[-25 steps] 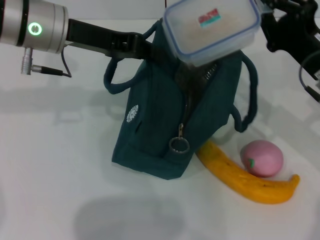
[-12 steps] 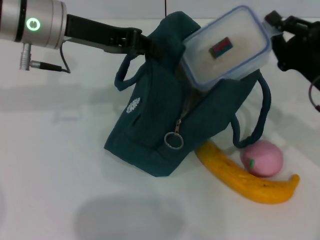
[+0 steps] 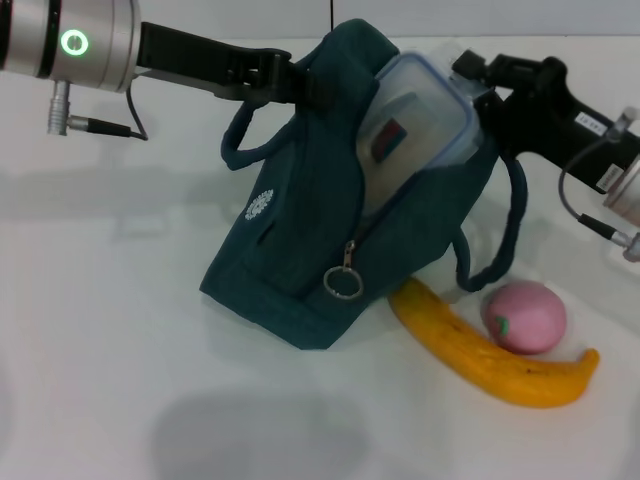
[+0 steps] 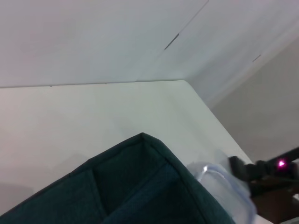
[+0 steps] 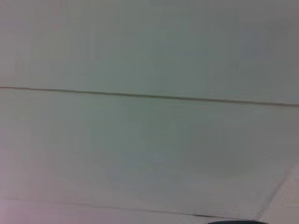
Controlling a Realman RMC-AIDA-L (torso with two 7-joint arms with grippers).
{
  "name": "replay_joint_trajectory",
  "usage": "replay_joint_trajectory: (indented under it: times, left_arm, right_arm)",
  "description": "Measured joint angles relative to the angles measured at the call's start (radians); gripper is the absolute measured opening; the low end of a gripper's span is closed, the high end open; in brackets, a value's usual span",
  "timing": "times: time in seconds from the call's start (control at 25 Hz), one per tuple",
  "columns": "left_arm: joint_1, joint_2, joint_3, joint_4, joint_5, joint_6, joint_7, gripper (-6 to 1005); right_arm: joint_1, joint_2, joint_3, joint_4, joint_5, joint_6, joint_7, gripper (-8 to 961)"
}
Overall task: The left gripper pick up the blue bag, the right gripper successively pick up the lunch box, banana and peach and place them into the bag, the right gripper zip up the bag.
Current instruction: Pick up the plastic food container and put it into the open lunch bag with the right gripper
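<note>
Lunch box (image 3: 415, 125) has dropped from above the blue bag (image 3: 320, 240) into its open top, right end effector (image 3: 478, 85) clamped on its edge. Left end effector (image 3: 300, 88) pinches the bag's rim, tilting it. Banana (image 3: 480, 350) and peach (image 3: 524, 316) sit on the table (image 3: 100, 350).

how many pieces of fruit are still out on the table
2. The banana lies on the table at the foot of the blue bag, one end by its base. The peach rests against the banana's far side. Whether any fruit sits hidden inside the bag cannot be seen.
</note>
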Motion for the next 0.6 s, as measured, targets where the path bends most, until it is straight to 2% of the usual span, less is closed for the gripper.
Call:
replay_joint_trajectory:
  times: [0.2,0.6]
  left_arm:
    - [0.000,-0.001,0.001,0.000,-0.002,0.000,0.001,54]
    - [0.000,-0.007,0.004,0.000,-0.002,0.001,0.005,54]
  right_arm:
    - [0.003,0.000,-0.057,-0.038,-0.021,0.086,-0.026,99]
    - [0.054,0.000,-0.080,-0.035,-0.022,0.070,-0.091,100]
